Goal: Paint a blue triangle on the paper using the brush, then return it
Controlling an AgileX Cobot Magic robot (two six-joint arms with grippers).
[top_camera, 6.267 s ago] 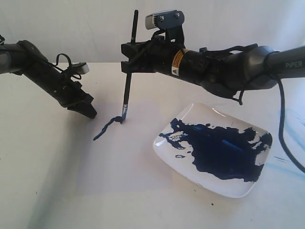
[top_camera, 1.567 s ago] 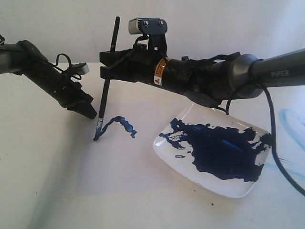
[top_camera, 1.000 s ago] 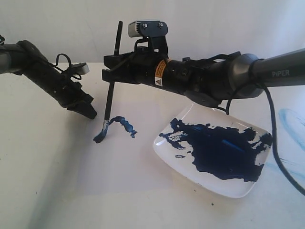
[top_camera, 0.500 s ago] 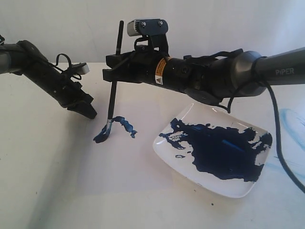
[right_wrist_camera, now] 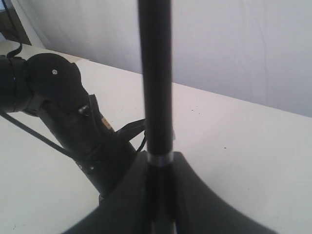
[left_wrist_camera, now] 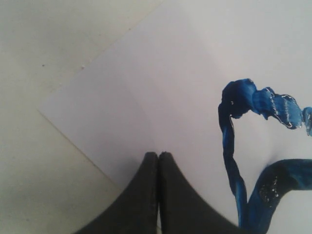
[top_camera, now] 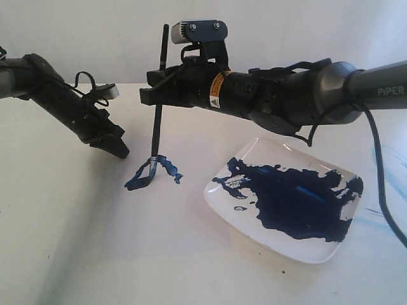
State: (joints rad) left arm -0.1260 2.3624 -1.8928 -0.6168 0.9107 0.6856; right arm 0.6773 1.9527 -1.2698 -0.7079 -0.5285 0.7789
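My right gripper [top_camera: 157, 90] is shut on the black brush [top_camera: 159, 101] and holds it nearly upright. The brush's blue tip touches the paper [top_camera: 178, 210] at the dark blue strokes of the blue triangle [top_camera: 154, 171]. The left wrist view shows those strokes [left_wrist_camera: 233, 146] as a thin line, a wobbly line and a thick band. In the right wrist view the brush [right_wrist_camera: 155, 73] stands clamped in my right gripper [right_wrist_camera: 158, 163]. My left gripper [top_camera: 121, 151] is shut and empty. Its tips [left_wrist_camera: 158, 155] sit low over the paper [left_wrist_camera: 161, 87], near the paper's edge and just left of the strokes.
A white square plate [top_camera: 305, 253] with a large dark blue paint blotch [top_camera: 292, 203] lies right of the strokes, under the right forearm. Faint light-blue smears [top_camera: 388, 155] mark the table at the far right. The left arm [right_wrist_camera: 63, 107] shows in the right wrist view.
The brush tip has slid right from the strokes' lower left end, leaving a thick new blue band. The right arm has shifted right with it. The left arm has stayed still.
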